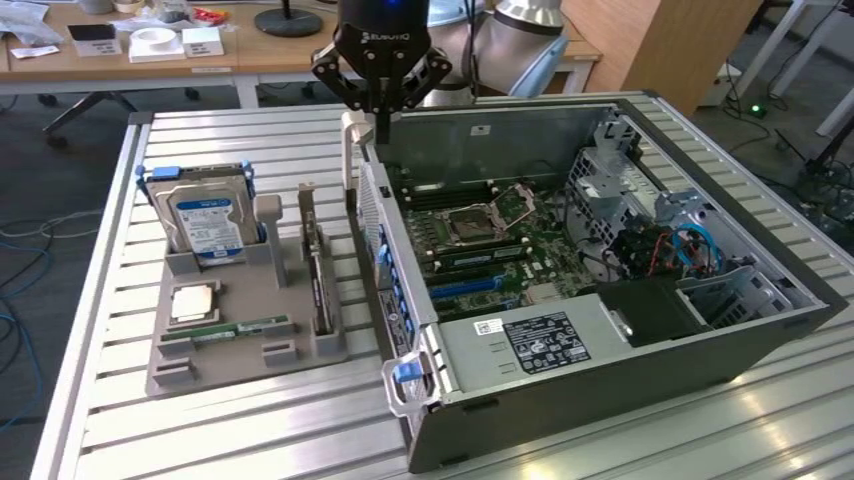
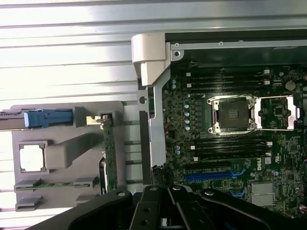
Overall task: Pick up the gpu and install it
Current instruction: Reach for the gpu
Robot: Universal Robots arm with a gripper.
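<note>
Since the gpu (image 1: 318,275) stands edge-on in the tray (image 1: 227,362), little shows.

My gripper (image 1: 382,132) is black. The table (image 1: 200,440) is silvery, striped with slats. On its grey tray (image 1: 227,362), the hard drive (image 1: 207,215) is silver with a blue label and blue rails. The graphics card (image 1: 318,288) is dark, green along its edge. The computer case (image 1: 641,372) is dark grey. Its motherboard (image 1: 487,245) is green with blue slots (image 2: 211,176).
</note>
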